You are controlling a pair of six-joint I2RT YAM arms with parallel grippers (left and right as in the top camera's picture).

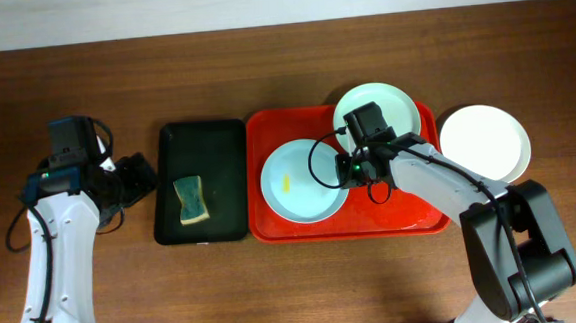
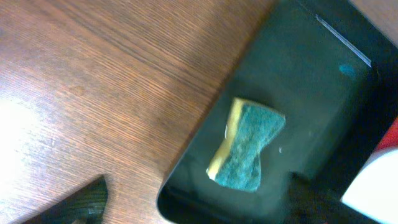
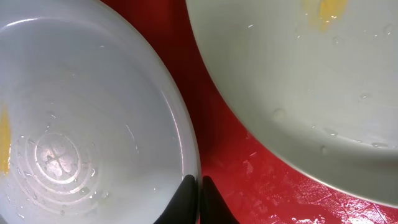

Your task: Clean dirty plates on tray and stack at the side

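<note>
Presently in hand: wiping the left mint plate [image 1: 300,193], as I judge it; the sponge [image 1: 191,200] is not yet fetched.
Red tray [image 1: 412,219]: mid-table, with two plates lying inside it.
Left mint plate: in the red tray's left half, with a yellow smear left of its centre and water drops on it.
Back mint plate [image 1: 386,99]: in the red tray's far right corner, close beside the left one but apart from it; the right wrist view shows a yellow smear on it too.
White plate [image 1: 484,141]: off the red tray, on the table just past its right rim; it looks clean.
Right gripper [image 3: 199,190]: at the left mint plate's right edge, fingertips drawn almost together with the rim apparently pinched between them.
Left gripper [image 1: 141,176]: well left of the red tray; it is wide open, and nothing shows in it.
Sponge: green face up and untouched in the black tray [image 1: 222,145], which sits just beside the red tray's left rim.
Doing it well: hold the pinch low and steady so the plate neither tips nor slides into its neighbour. Take the sponge across its narrow waist, lay it flat on the smear and wipe with light strokes.
</note>
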